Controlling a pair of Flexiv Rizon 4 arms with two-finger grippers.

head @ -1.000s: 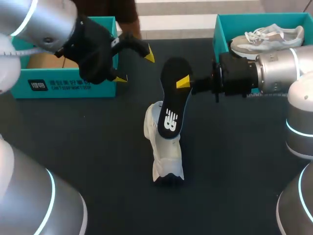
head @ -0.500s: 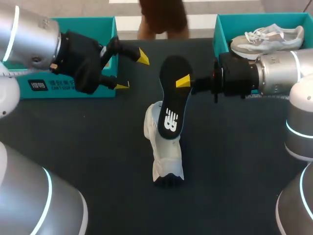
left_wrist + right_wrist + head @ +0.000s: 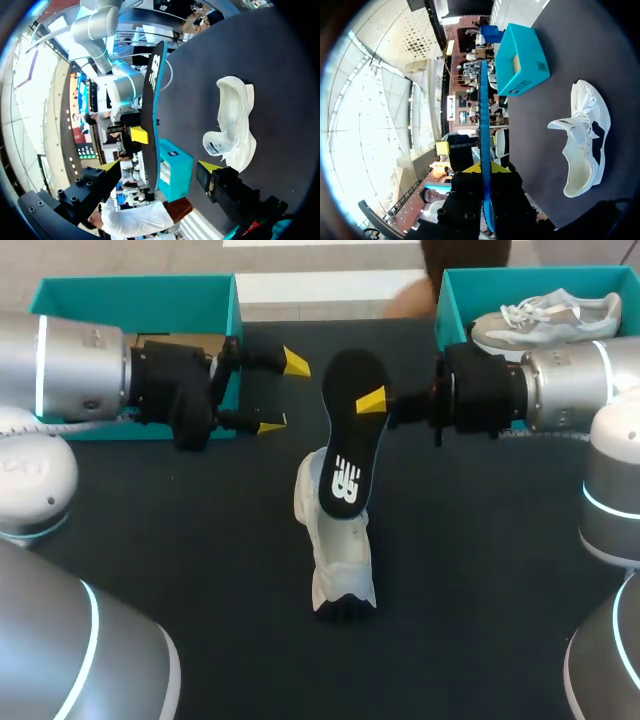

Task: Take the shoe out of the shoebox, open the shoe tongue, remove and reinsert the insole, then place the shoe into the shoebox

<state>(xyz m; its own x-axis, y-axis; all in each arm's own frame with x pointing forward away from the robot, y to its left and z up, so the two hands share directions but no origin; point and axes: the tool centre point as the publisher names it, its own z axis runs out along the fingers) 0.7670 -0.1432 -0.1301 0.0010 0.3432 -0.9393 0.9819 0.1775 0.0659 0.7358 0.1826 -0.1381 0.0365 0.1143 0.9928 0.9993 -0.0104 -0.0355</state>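
2 shoes (image 3: 338, 560) (image 3: 545, 320) | 2 shoeboxes (image 3: 130, 288) (image 3: 446, 315) | 1 insole (image 3: 350, 445), right tool (image 3: 372, 402) gripping

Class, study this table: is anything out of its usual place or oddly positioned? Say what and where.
The black insole is outside the white shoe on the table, held flat in the air by the right hand.
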